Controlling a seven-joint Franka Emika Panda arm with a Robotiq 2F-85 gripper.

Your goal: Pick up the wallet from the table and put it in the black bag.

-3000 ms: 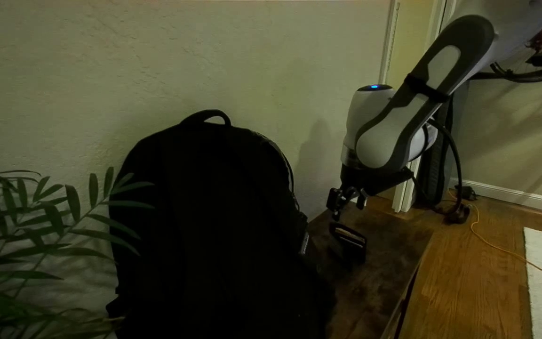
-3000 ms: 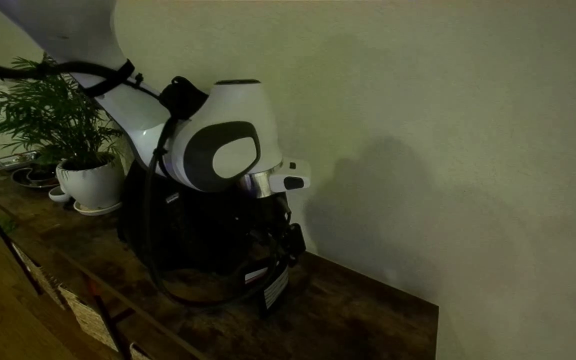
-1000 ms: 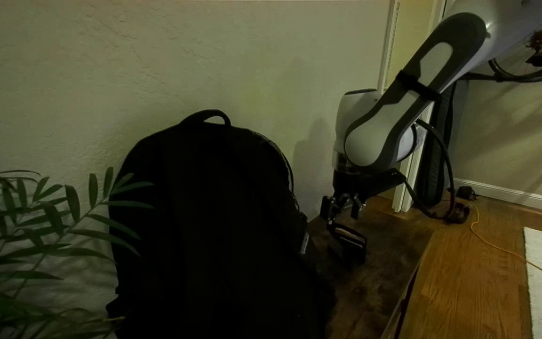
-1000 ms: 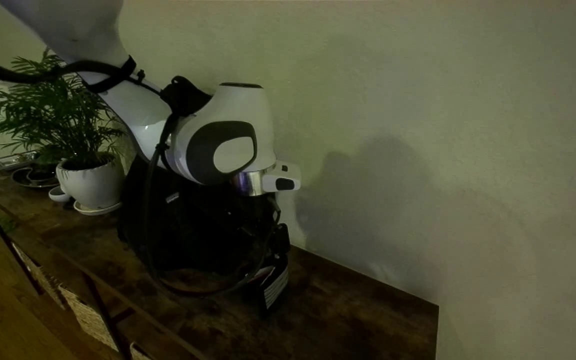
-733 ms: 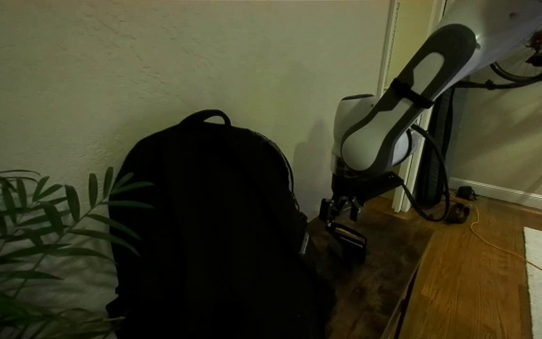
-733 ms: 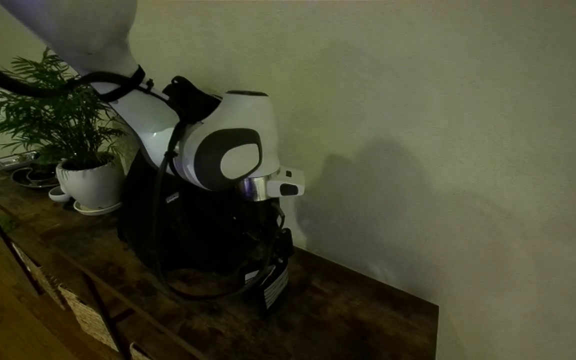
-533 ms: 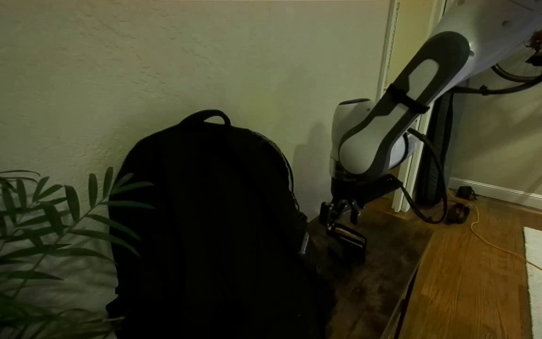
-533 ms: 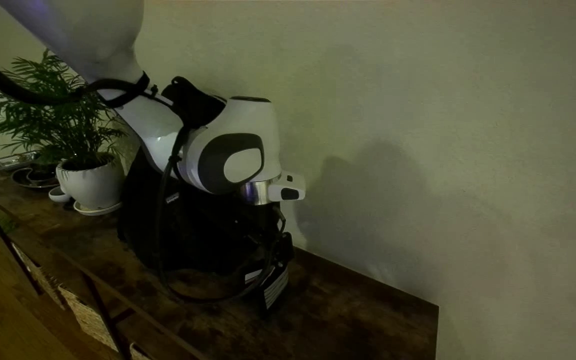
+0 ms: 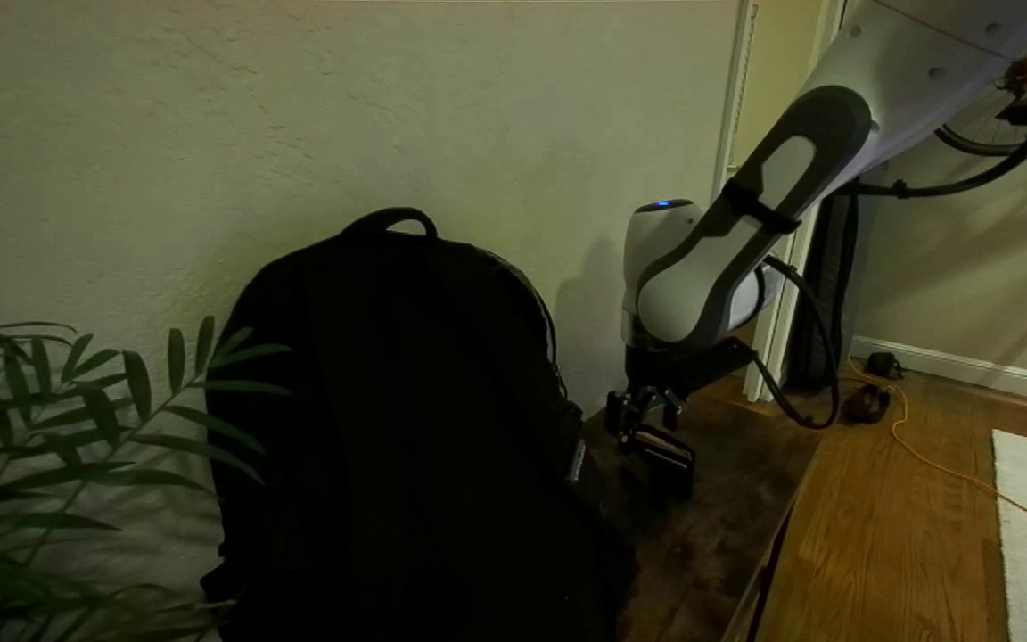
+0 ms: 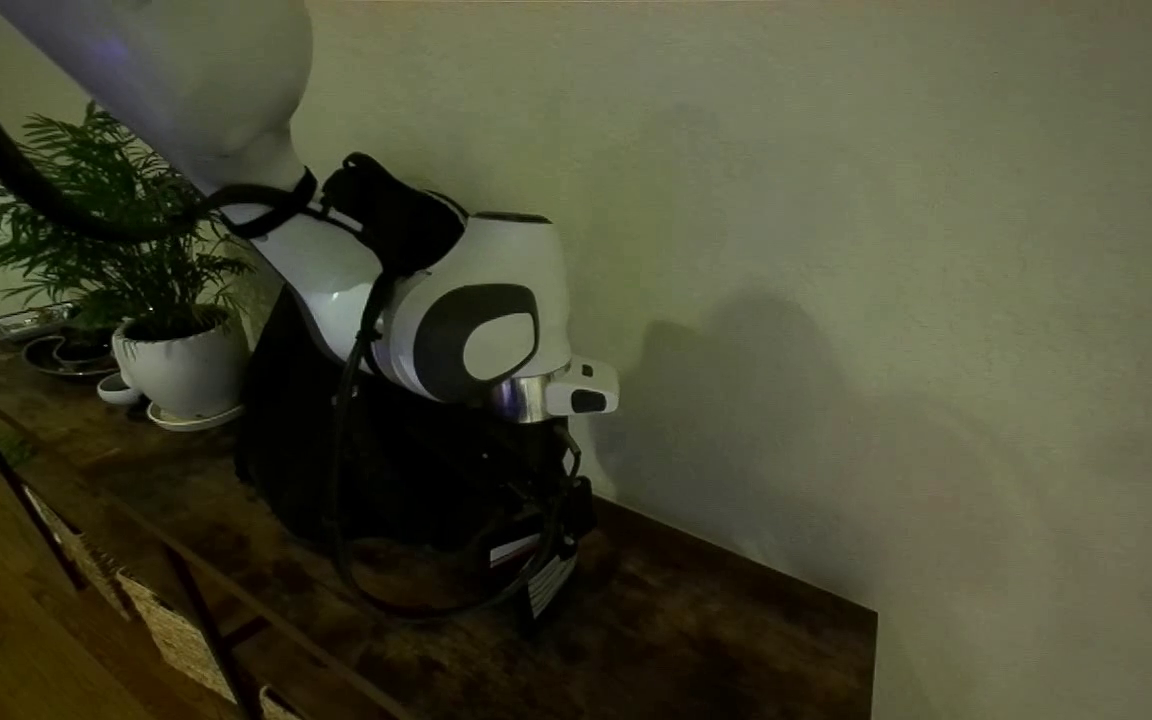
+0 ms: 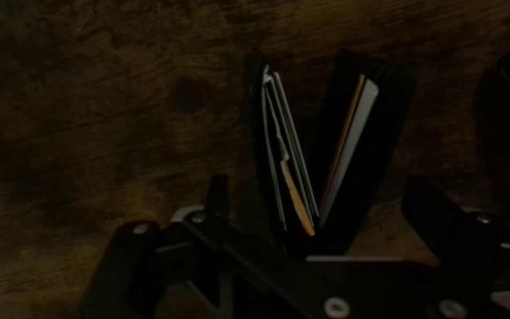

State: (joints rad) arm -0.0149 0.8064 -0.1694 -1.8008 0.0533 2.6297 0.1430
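The wallet [image 11: 372, 146] is black and stands on edge on the table, spread in a V with cards and paper inside. It also shows in both exterior views [image 9: 669, 464] [image 10: 550, 583]. My gripper [image 11: 319, 192] is open in the wrist view, one finger on each side of the wallet and apart from it. In an exterior view the gripper [image 9: 647, 424] is just above the wallet, and one fingertip overlaps its near-left edge; contact is unclear. The black bag [image 9: 415, 428] is an upright backpack against the wall. It also shows partly behind the arm [image 10: 386, 480]; its opening is not visible.
The dark wooden table [image 10: 696, 640] runs along the wall [image 10: 886, 250]. A white plant pot [image 10: 186, 365] stands past the bag, and its leaves [image 9: 103, 410] show at lower left. A small white bowl [image 10: 118, 390] sits beside the pot. The arm's cable [image 10: 406, 608] loops low near the wallet.
The arm first shifted left in both exterior views, then moved down, with a slight shift right in one of them. The gripper is lower over the wallet. The wallet and bag have not moved.
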